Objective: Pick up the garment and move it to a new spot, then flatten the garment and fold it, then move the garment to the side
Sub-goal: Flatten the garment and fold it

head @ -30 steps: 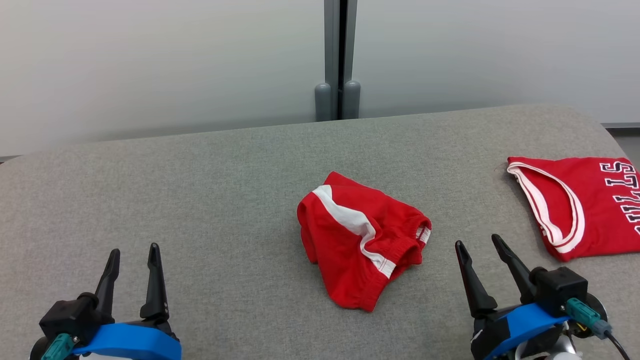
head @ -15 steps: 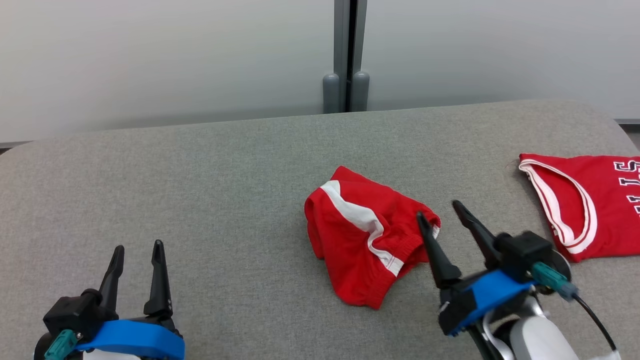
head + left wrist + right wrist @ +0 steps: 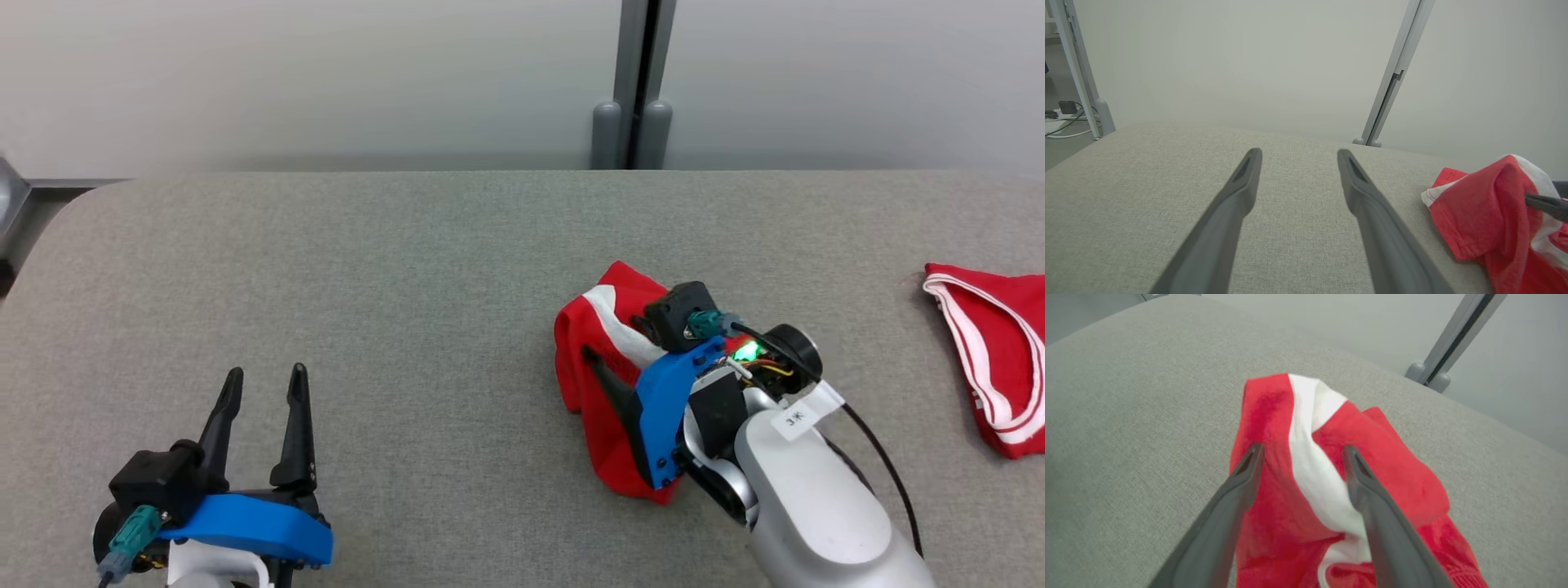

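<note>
Barely started, judging by the layout. Found the garment, red shorts with a white side stripe, bunched in a heap right of centre on the grey counter, not lifted, flattened or folded. Saw the right gripper low over the heap, wide open, fingers straddling the white stripe, closed on nothing; could not tell from the wrist view whether touching the cloth. Saw the left gripper low at the left, also open and empty, well apart from the garment. Judged the pick-up not yet made; left to do: grasp, carry to a new spot, spread flat, fold, shift aside. Noted a second red piece with white trim at the right edge of the counter, well apart from the heap, and a grey post against the pale wall behind. Spotted nothing between either gripper and the garment; flagged the doubled-over cloth as the likely snag, with a pinch possibly catching one layer only.
</note>
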### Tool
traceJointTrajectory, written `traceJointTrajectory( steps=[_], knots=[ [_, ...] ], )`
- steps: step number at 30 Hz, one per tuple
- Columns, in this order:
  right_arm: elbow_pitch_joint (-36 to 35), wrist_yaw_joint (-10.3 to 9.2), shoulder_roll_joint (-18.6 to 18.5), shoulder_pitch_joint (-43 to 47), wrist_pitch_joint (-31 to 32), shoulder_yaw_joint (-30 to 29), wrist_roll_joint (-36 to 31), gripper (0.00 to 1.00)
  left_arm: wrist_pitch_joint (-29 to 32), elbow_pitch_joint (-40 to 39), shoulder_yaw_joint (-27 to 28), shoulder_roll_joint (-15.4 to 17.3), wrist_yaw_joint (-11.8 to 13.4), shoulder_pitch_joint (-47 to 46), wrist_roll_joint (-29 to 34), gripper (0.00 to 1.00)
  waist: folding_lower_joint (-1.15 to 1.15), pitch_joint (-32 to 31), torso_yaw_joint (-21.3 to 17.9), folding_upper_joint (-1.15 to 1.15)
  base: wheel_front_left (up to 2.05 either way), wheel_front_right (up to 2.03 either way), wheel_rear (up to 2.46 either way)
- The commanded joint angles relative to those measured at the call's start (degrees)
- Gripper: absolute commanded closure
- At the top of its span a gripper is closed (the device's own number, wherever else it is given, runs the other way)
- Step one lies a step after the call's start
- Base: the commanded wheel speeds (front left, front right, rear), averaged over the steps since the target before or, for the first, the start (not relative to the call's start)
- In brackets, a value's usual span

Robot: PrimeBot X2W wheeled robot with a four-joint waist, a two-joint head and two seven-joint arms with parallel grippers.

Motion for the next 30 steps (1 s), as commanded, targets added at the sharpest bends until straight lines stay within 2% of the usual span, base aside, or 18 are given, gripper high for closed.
traceJointTrajectory(
  steps=[1, 3, 4, 5, 12, 20, 25, 30],
  knots=[
    [2.5, 0.03, 0.1, -1.4, 0.8, 1.4, 1.1, 0.0, -0.1, 0.4, -0.6, -0.2, -0.4, -1.1, 0.5, 0.0, 0.0, 0.6, 1.3, 0.0, 0.0, 0.0, 0.0],
    [5.8, 0.02, 0.0, -2.7, 2.2, 3.2, 2.5, 0.0, -0.1, 0.7, -0.9, -0.5, -0.7, -1.6, 0.6, 0.0, 0.0, 0.7, 2.1, 0.0, 0.0, 0.0, 0.0],
    [6.8, 0.02, 0.0, -3.2, 2.4, 4.2, 3.2, 0.54, -0.1, 0.9, -1.1, -0.6, -0.8, -1.7, 0.6, 0.0, 0.0, 0.7, 2.4, 0.0, 0.0, 0.0, 0.0],
    [7.8, 0.02, 0.0, -3.9, 2.3, 4.8, 3.3, 1.0, -0.1, 1.2, -1.3, -0.7, -1.0, -1.9, 0.6, 0.0, 0.0, 0.7, 2.8, 0.0, 0.0, 0.0, 0.0],
    [8.8, 0.02, 0.1, -8.0, -1.9, 7.1, 8.5, 1.0, -0.6, 3.5, -2.2, -1.2, -2.1, -2.5, 0.2, 0.0, 0.0, -0.5, 4.0, 0.0, 0.0, 0.0, 0.0],
    [2.3, 0.02, 0.0, -15.5, -10.1, 7.4, 17.9, 1.0, -0.9, 3.7, -1.8, -0.8, -1.8, -1.7, 0.0, 0.0, 0.0, -1.7, 3.4, 0.0, 0.0, 0.0, 0.0],
    [-1.1, 0.02, 0.0, -19.7, -16.7, 3.8, 22.9, 1.0, -1.1, 2.9, -1.3, -0.3, -1.4, -1.4, 0.1, 0.0, 0.0, -1.8, 1.8, 0.0, 0.0, 0.0, 0.0],
    [2.3, 0.02, 0.0, -16.6, -16.2, -2.9, 19.9, 1.0, -1.2, 2.2, -1.3, -0.4, -1.1, -1.7, 0.1, 0.0, 0.0, -1.2, 0.0, 0.0, 0.0, 0.0, 0.0]
  ],
)
